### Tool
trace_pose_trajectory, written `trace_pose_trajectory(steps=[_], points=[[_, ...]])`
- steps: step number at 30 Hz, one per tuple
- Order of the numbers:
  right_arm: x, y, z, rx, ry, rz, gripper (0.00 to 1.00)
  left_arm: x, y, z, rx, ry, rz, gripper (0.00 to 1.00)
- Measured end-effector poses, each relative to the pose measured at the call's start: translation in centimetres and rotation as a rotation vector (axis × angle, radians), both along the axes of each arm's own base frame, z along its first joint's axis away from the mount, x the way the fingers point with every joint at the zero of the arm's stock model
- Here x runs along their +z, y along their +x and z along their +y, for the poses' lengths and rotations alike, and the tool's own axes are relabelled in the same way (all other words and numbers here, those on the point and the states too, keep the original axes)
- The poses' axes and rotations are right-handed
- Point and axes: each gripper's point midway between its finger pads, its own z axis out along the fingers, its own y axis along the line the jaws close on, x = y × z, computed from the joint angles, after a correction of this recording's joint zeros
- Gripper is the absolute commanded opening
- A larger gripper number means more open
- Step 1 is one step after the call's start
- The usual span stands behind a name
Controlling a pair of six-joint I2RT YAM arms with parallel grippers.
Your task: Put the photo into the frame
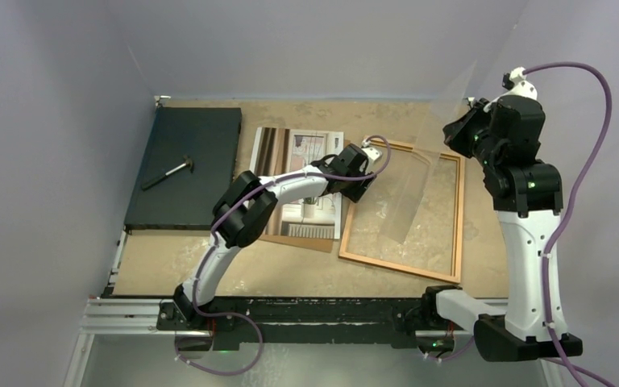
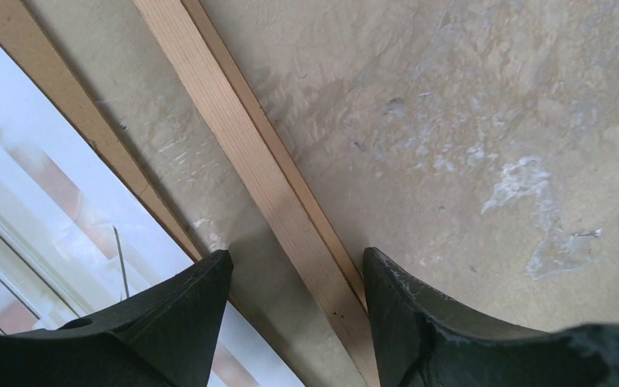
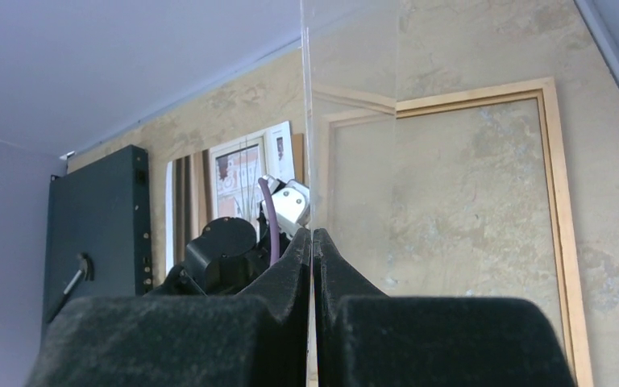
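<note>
The photo point(image 1: 300, 157) lies flat on a brown backing board point(image 1: 310, 240), left of the frame, partly under my left arm. The frame point(image 1: 401, 265) lies flat on the table with bare table inside it. My left gripper point(image 1: 360, 187) is open and low over the frame's left rail. In the left wrist view its fingertips stand either side of that rail point(image 2: 266, 177), midway at the gripper point(image 2: 297, 266), with the photo point(image 2: 32, 218) at the left. My right gripper point(image 1: 461, 133) point(image 3: 313, 234) is shut on the clear glass pane point(image 1: 415, 189) point(image 3: 306, 121), holding it tilted above the frame point(image 3: 560, 210).
A dark grey-black mat point(image 1: 185, 161) lies at the back left with a small hammer-like tool point(image 1: 168, 173) on it. It also shows in the right wrist view point(image 3: 97, 218). Grey walls close the table on three sides. A metal rail runs along the near edge point(image 1: 129, 314).
</note>
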Motion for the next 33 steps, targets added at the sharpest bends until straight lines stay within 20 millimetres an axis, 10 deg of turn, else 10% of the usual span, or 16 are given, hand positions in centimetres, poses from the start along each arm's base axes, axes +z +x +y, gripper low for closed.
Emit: trace_pose_trajectory(steps=[13,23,33], points=[[-1.4,0.9,0.9,0.041,0.026,0.016,0.00,-0.1,0.0,2.0,0.002,0.019,-0.038,0.57],[-1.9,1.7,1.6,0.068,0.049,0.020,0.00,0.9,-0.8,4.3,-0.006,0.040,-0.002,0.97],[-2.1,2.4,2.9,0.128,0.078,0.039,0.00,12.6,2.7,6.6,0.002,-0.257,0.037,0.99]])
